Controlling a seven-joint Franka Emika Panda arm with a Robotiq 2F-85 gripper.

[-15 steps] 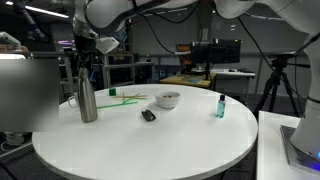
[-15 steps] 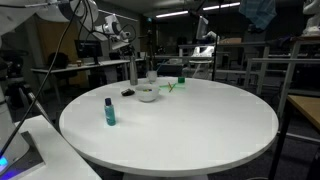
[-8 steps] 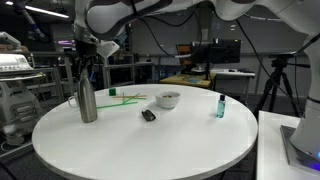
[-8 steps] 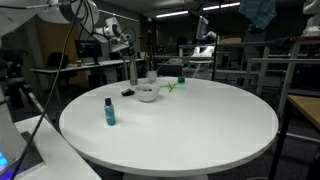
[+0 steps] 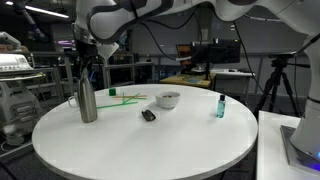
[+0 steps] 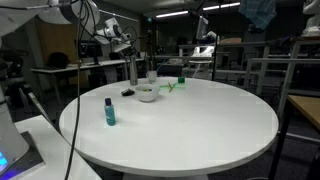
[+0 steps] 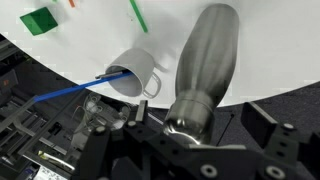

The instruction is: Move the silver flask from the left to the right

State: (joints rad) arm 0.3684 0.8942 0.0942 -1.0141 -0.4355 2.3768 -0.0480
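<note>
The silver flask stands upright near the table's left edge in an exterior view, and at the far side in the second exterior view. My gripper hangs directly over its top. In the wrist view the flask's neck and cap lie between my two fingers. The fingers are spread apart, with gaps on both sides. The gripper is open and holds nothing.
A white mug with a blue stick stands right beside the flask. On the round table are a white bowl, a small dark object, green pieces and a teal bottle.
The arm's upper links have shifted slightly; the gripper stays over the flask's top. The flask has not moved.
</note>
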